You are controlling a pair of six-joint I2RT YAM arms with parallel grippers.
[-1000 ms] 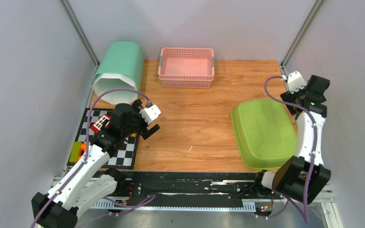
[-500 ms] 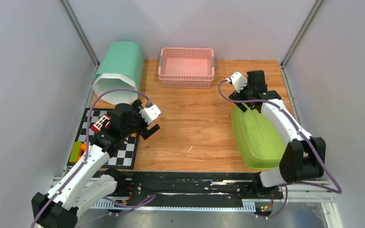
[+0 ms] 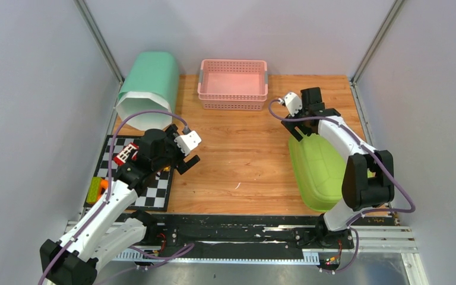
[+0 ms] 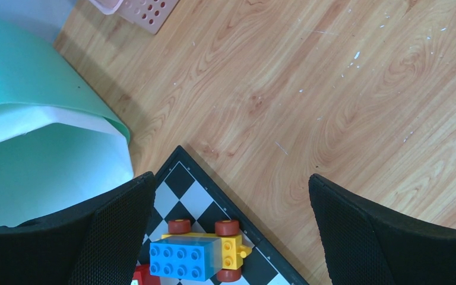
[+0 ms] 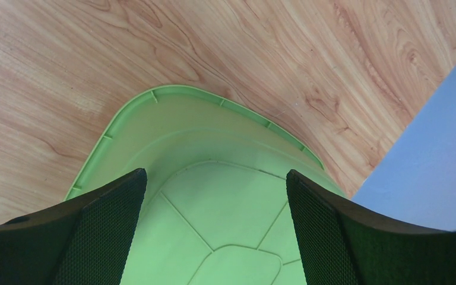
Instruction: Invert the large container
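A large lime-green tub (image 3: 317, 172) lies bottom up on the right of the wooden table. My right gripper (image 3: 304, 128) hovers open just above its far left corner, touching nothing. The right wrist view shows the tub's ribbed base and rim (image 5: 225, 148) between my spread right gripper (image 5: 214, 178). My right forearm hides the tub's right side. My left gripper (image 3: 183, 159) is open and empty over the corner of a chessboard (image 4: 193, 196), far from the tub.
A teal bin (image 3: 148, 89) lies on its side at the back left, its mouth toward me. A pink basket (image 3: 233, 83) stands at the back middle. A toy brick car (image 4: 199, 252) and other toys sit on the chessboard (image 3: 154, 193).
My right arm has swung from the far right corner leftward and down, over the tub's far left corner. The tub and the left arm have not moved.
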